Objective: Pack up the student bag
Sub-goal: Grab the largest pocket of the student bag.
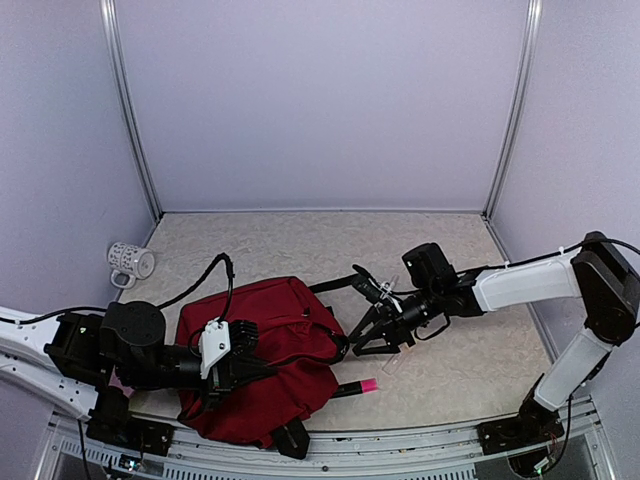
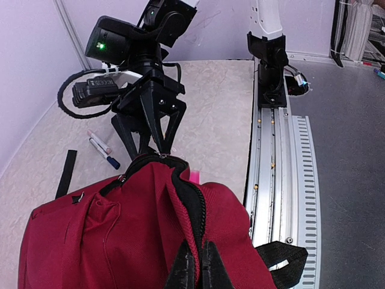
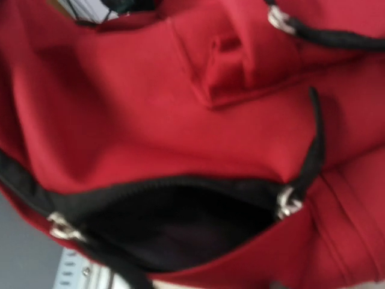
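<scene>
1. Two end effectors work at one dark red backpack (image 1: 270, 340), which lies slumped on the desk (image 1: 300, 245) near its front edge, just ahead of the left arm's base.
2. The left end effector (image 2: 195, 271) is closed tight on the backpack's zip edge, with red fabric and black zip tape pinched between its fingers.
3. The right end effector (image 1: 360, 340) is at the backpack's right side with its fingers spread partway apart. Nothing shows between them, and their tips are at the top of the raised zip edge.
4. The right wrist view is blurred. It looks into a parted zip opening with dark lining inside and a metal zip pull (image 3: 287, 202) at each end.
5. A black strap (image 2: 69, 173) lies flat on the desk beside the backpack.
6. A pink-capped marker (image 1: 358, 386) lies on the desk just beside the backpack's right front corner.
7. Two more pens (image 2: 101, 147) lie together on the desk under the right arm.
8. A white patterned mug (image 1: 130, 264) lies on its side at the desk's far left, well apart from the backpack.
</scene>
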`<state>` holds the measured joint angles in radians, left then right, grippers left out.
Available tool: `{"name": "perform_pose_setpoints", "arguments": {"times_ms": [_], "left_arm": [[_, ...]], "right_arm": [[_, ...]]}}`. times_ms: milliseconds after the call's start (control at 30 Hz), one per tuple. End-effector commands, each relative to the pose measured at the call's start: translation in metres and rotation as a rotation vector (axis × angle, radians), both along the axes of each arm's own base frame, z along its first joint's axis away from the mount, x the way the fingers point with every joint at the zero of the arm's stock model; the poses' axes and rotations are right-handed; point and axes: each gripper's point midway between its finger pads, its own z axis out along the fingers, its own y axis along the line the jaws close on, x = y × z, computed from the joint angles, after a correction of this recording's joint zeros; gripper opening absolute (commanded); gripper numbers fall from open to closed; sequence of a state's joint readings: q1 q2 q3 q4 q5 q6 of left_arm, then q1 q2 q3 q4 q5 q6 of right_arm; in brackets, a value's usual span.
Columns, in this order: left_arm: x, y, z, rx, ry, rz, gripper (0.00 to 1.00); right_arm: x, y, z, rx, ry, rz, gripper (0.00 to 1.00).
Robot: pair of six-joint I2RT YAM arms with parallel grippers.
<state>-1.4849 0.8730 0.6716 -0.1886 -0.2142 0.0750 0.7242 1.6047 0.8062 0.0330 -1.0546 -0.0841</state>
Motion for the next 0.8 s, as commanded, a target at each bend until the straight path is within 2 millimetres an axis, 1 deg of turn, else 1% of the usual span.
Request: {"name": "perform_pose_setpoints", "arguments": {"times_ms": [0, 133, 267, 367, 433, 533, 567, 667, 767], "left_arm": [[0.0, 0.001, 0.007, -0.023, -0.001, 0.008, 0.0], [0.001, 0.002, 0.005, -0.019, -0.005, 0.013, 0.0], [0.001, 0.002, 0.005, -0.018, -0.005, 0.013, 0.0], [0.002, 0.002, 0.005, -0.017, -0.008, 0.015, 0.0], [0.002, 0.002, 0.006, -0.019, -0.008, 0.016, 0.0], [0.002, 0.002, 0.007, -0.02, -0.009, 0.017, 0.0], [0.003, 0.003, 0.007, -0.019, -0.009, 0.02, 0.0], [0.004, 0.004, 0.007, -0.017, -0.011, 0.027, 0.0], [0.004, 0.005, 0.007, -0.018, -0.015, 0.029, 0.0]], "right_arm": [[-0.002, 0.009, 0.015, 0.048, -0.02, 0.038, 0.53], [-0.011, 0.006, 0.023, 0.065, -0.04, 0.059, 0.56], [-0.013, 0.003, 0.033, 0.07, -0.072, 0.052, 0.56], [-0.012, 0.003, 0.036, 0.079, -0.079, 0.049, 0.51], [-0.011, 0.004, 0.036, 0.077, -0.073, 0.05, 0.46], [-0.011, 0.005, 0.036, 0.072, -0.066, 0.052, 0.31], [-0.012, 0.005, 0.035, 0.068, -0.065, 0.054, 0.3], [-0.012, 0.003, 0.033, 0.057, -0.072, 0.047, 0.34], [-0.013, 0.003, 0.032, 0.054, -0.066, 0.044, 0.3]]}}
